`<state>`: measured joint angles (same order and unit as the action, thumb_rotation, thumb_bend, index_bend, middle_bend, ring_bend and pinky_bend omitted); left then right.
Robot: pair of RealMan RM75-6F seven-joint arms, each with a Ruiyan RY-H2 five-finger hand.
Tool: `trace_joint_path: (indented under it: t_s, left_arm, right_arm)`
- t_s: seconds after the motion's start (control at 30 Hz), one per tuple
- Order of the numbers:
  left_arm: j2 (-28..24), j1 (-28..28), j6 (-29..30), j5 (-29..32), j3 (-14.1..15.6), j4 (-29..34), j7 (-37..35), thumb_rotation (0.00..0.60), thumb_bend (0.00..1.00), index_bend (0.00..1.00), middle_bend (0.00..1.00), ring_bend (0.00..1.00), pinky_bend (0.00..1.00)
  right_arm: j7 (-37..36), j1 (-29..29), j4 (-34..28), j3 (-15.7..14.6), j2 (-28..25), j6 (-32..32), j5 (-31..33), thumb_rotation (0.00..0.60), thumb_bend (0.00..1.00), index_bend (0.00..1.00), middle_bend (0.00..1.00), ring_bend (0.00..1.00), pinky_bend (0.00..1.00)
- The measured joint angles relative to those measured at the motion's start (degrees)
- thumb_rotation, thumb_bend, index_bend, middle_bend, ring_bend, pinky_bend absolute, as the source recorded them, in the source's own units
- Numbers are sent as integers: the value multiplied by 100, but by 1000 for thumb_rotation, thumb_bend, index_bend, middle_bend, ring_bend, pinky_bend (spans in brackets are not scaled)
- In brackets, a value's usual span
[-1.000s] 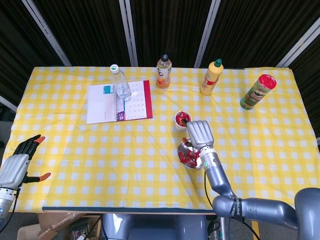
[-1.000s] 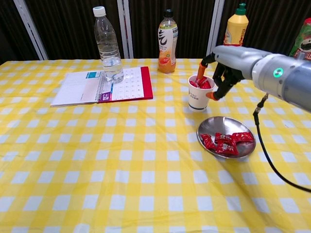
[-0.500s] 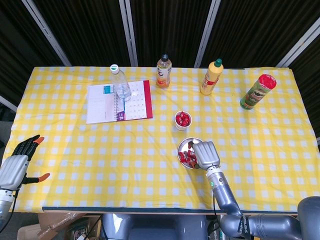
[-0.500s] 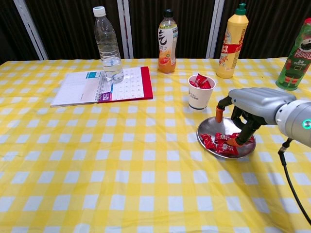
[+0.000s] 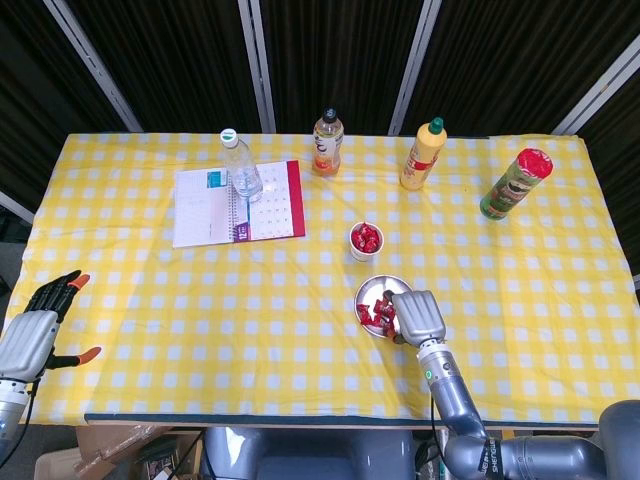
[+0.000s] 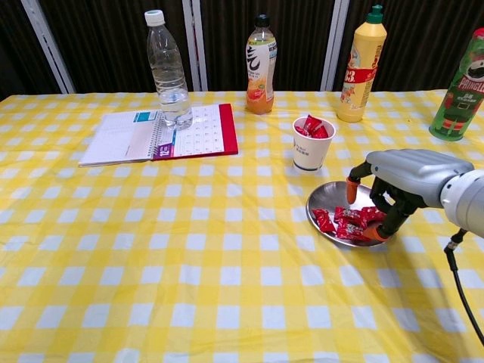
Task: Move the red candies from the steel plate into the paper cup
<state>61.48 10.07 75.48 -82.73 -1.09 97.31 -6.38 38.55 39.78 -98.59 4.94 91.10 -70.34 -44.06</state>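
Fingers (image 6: 376, 231) of my right hand (image 6: 404, 175) are curled down over the steel plate (image 6: 318, 204), their orange tips in among the red candies (image 6: 342, 221) heaped there; from either camera I cannot tell whether they have closed on one yet. Just beyond those fingers stands the paper cup (image 6: 311, 151), upright with several red wrappers already showing at its rim. My left hand (image 5: 38, 325) hangs well off to the other side, just inside the table (image 5: 180, 300) edge, fingers spread and holding nothing. Farther back from the plate I see a yellow squeeze bottle (image 6: 362, 65) and an orange drink bottle (image 6: 260, 65), and off toward my left hand a water bottle (image 6: 166, 71) standing on an open notebook (image 6: 151, 132).
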Motion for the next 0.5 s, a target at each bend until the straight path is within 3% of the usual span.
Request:
trace_joint_path:
  t_s: [0.5]
  left_arm:
    - [4, 1, -8, 27, -12, -5, 15, 600, 36, 0, 0, 0, 0]
  right_arm:
    - [-205, -60, 386, 113, 186, 285, -17, 600, 291, 456, 811, 901, 1000]
